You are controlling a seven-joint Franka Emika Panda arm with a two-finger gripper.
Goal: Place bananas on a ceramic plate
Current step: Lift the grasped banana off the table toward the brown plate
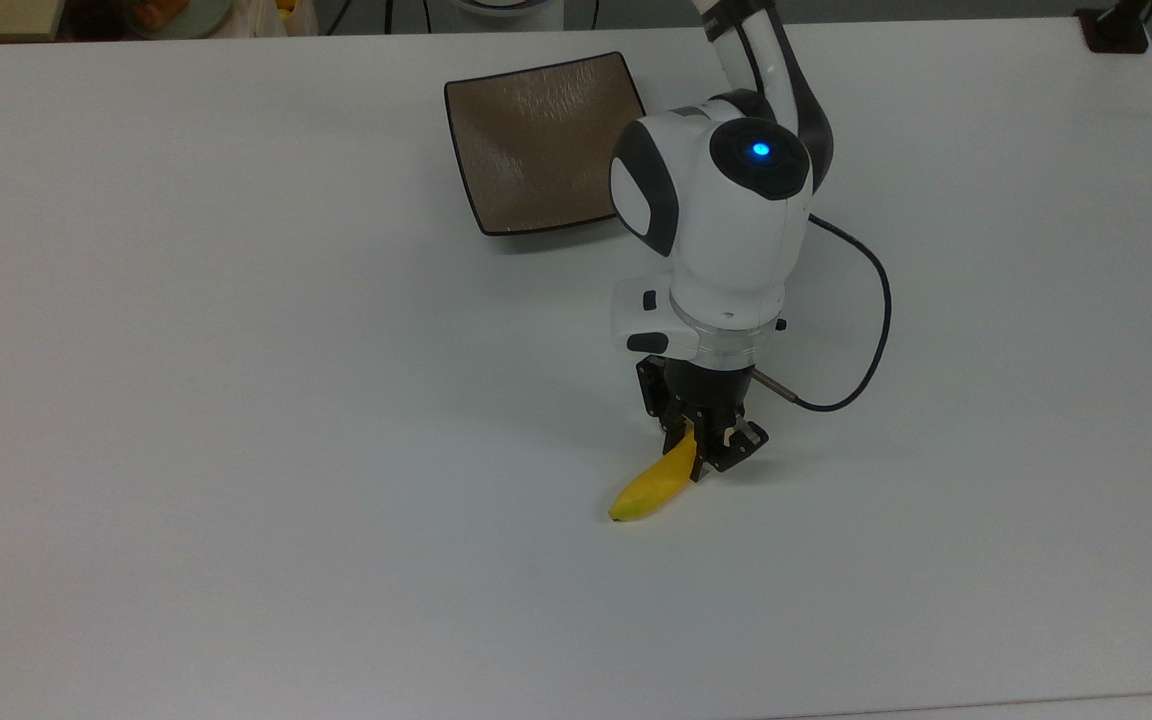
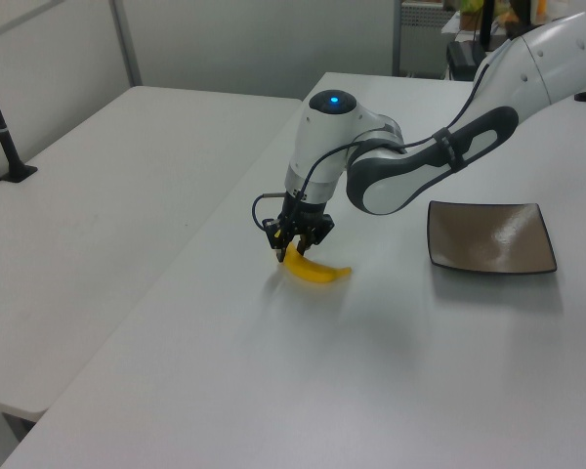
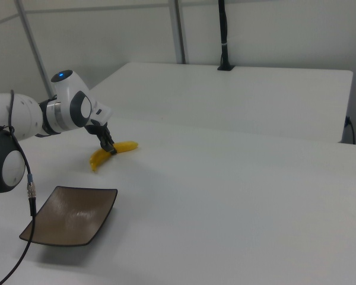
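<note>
Fingers (image 1: 674,434) clamped on the middle of the banana (image 1: 650,484) (image 2: 315,272) (image 3: 111,153), gripper (image 1: 701,445) (image 2: 295,240) (image 3: 108,146) pointing down at the white table (image 1: 236,400). Blunt yellow end angled toward the top view's lower left. Ceramic plate (image 1: 536,140) (image 2: 488,237) (image 3: 71,215) well apart, bare, beyond the arm (image 1: 726,220).

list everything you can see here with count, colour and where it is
banana: 1, yellow, on the table near the top view's lower middle, its middle between the tool's fingers
plate: 1, square, brown with dark rim, bare, on the table toward the top view's top, apart from the banana
table: 1, white, under everything
second table: 1, white, beside it on the left view's left
cable: 1, dark, looping off the arm
arm: 1, white and grey, blue light on top
tool: 1, black, shut on the banana
</note>
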